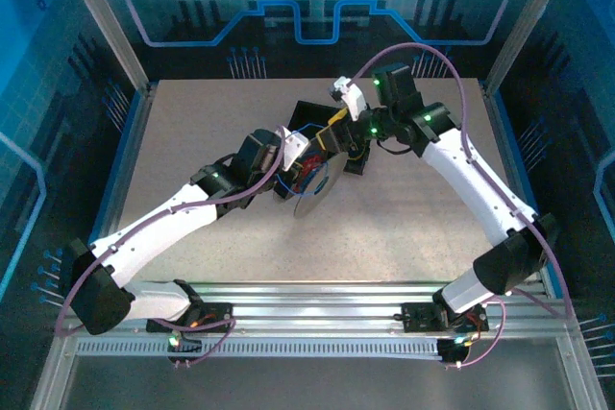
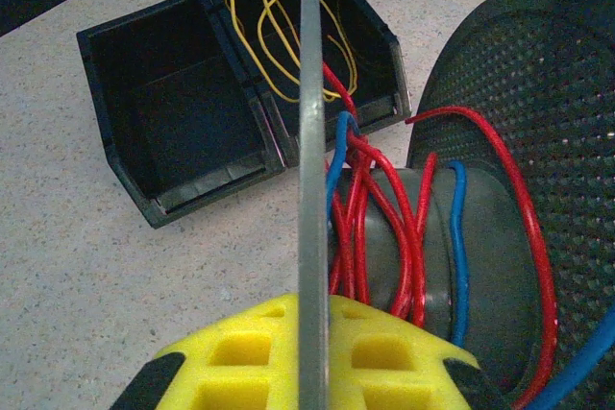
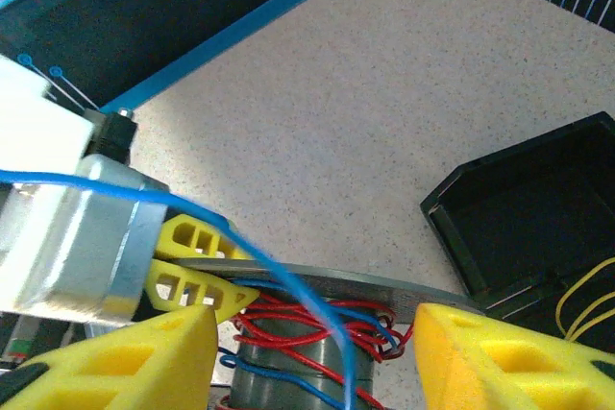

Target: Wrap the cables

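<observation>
**Q:** Top view: what lies where?
**A:** The left arm (image 1: 183, 208) and right arm (image 1: 471, 180) both reach to the middle of the bench (image 1: 192, 141). A grey spool (image 1: 315, 197) stands on edge there. A black bin (image 1: 309, 114) sits just on its far side. Red turns of the cables (image 1: 306, 180) show at the spool.

**Q:** Left wrist view: what is the grip?
**A:** The left gripper (image 2: 309, 319) is closed tight on the spool's thin flange (image 2: 309, 141), which is seen edge-on. Red and blue cables are wound round the grey hub (image 2: 437, 237). A red strand (image 2: 336, 84) runs from the hub into the bin's right compartment. The yellow cable (image 2: 288, 45) lies there in loose loops.

**Q:** Right wrist view: what about the other gripper?
**A:** The right gripper (image 3: 317, 352) stands about half open. Its fingers sit on either side of the wound hub and clamp nothing. A blue cable (image 3: 96, 182) arcs in from the left and drops between the fingers to the windings. Whether it touches either finger cannot be told.
</observation>
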You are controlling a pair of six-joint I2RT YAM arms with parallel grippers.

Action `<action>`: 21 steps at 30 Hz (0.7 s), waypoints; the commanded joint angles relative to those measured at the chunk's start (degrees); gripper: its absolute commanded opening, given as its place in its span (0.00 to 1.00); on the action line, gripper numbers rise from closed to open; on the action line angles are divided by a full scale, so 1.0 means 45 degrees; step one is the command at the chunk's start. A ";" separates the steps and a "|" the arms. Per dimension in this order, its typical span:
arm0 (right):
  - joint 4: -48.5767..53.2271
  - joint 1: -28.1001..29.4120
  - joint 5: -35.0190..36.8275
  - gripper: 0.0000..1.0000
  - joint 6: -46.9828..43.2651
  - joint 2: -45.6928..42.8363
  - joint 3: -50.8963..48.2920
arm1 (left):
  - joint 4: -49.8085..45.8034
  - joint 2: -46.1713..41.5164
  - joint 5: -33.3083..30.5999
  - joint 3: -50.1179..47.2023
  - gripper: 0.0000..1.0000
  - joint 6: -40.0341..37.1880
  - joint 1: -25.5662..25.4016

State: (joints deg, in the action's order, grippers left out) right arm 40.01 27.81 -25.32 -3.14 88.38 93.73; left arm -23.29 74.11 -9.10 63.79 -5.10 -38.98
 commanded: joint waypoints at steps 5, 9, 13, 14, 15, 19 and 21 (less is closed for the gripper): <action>0.0805 0.0225 -0.0369 0.52 -0.0495 0.0551 0.0978 | 0.0916 -0.0511 0.0307 0.0235 0.00 -0.0194 -0.0202; 0.1008 0.0209 -0.0291 0.42 -0.0476 0.0876 0.1327 | 0.0898 -0.0530 0.0329 0.0219 0.00 -0.0194 -0.0244; 0.1240 0.0207 -0.0290 0.17 -0.0457 0.1127 0.1732 | 0.0914 -0.0530 0.0382 0.0200 0.00 -0.0174 -0.0278; 0.1301 0.0204 -0.0306 0.08 -0.0447 0.1130 0.1806 | 0.0913 -0.0530 0.0364 0.0190 0.00 -0.0156 -0.0280; 0.1304 0.0207 -0.0325 0.00 -0.0399 0.1080 0.1842 | 0.0900 -0.0530 0.0329 0.0183 0.00 -0.0152 -0.0268; 0.0580 0.0206 -0.0157 0.00 0.0015 0.0231 0.1303 | 0.0749 -0.0424 0.0068 0.0272 0.00 -0.0076 -0.0267; -0.0382 0.0134 -0.0155 0.00 0.0408 -0.0630 0.0630 | 0.0652 -0.0307 -0.0150 0.0384 0.00 0.0013 -0.0282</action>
State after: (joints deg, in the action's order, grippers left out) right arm 43.07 28.21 -25.69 -3.99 91.20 98.37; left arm -23.31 74.11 -9.17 63.79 -5.02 -39.66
